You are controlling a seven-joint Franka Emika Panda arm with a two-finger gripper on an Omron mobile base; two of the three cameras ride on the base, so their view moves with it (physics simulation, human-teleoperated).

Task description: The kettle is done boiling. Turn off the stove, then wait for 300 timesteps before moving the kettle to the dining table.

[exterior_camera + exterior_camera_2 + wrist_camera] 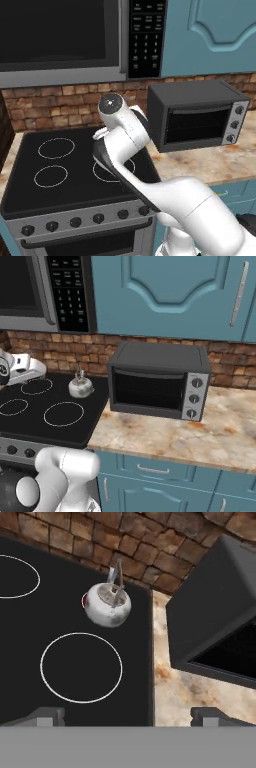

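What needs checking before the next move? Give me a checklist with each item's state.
1. Kettle upright on the stove, back right burner: ok.
2. Handle arched up and free to grasp: ok.
3. Gripper open and holding nothing, fingertips wide apart: ok.
4. Gripper lined up over the kettle: not ok; the kettle sits off to one side in the hand view.
5. Stove off: cannot tell; a bit of red shows at the kettle's edge, and the knobs show no readable setting.
6. Toaster oven apart from the kettle: ok, a gap of cooktop and counter lies between them.
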